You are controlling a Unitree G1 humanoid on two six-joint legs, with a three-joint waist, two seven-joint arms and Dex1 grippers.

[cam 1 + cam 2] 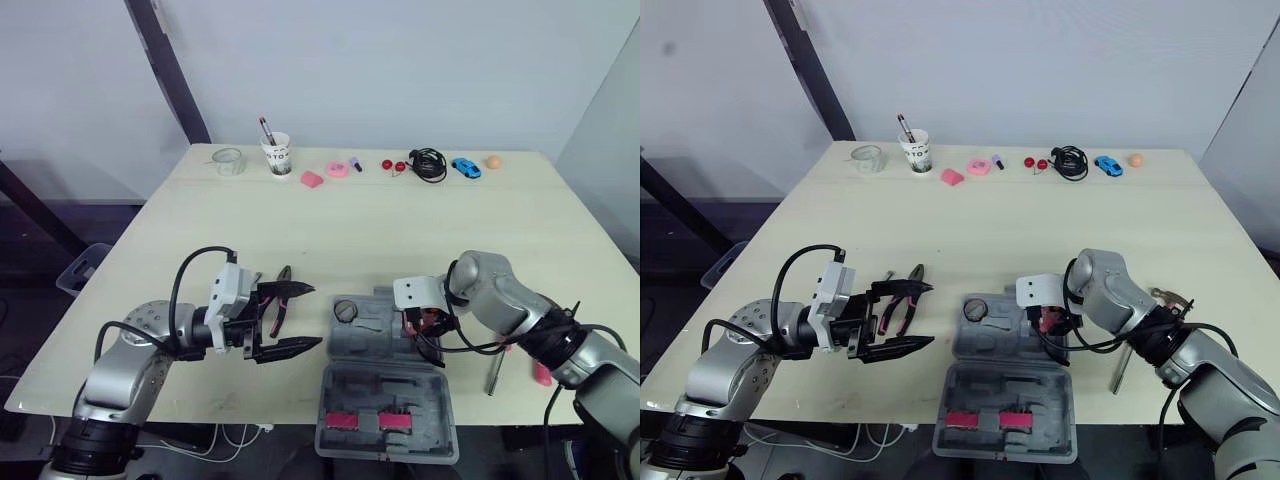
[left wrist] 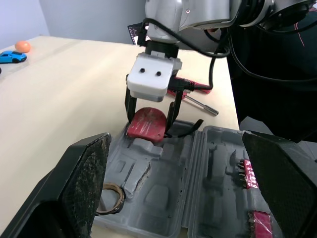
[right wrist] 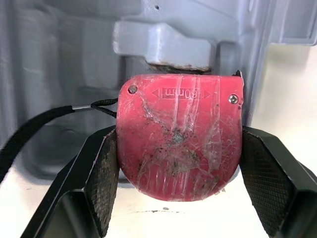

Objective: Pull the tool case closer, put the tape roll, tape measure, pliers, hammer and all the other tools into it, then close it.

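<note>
OK, right gripper (image 2: 148, 126) clamped tape measure (image 3: 178, 144) at tool case's (image 1: 385, 400) 2 o'clock.
Needed square seating before release; left gripper (image 1: 305, 318) gaped empty.

**Soft, even light; desk blown out at the right wrist**

From the head cameras I get bright, diffuse light from overhead. The desk (image 1: 400, 230) is evenly lit with no glare, and the shadows under the arms and the case (image 1: 385, 425) are faint and soft-edged. On the left wrist, the fingers (image 2: 84, 183) of the left gripper (image 2: 176, 144) loom close and slightly soft, and the background past the desk edge drops to near black. On the right wrist, the tape measure (image 3: 178, 144) is crisp, with a dull sheen on its scratches. The bare desk around it is washed out to white.
</note>
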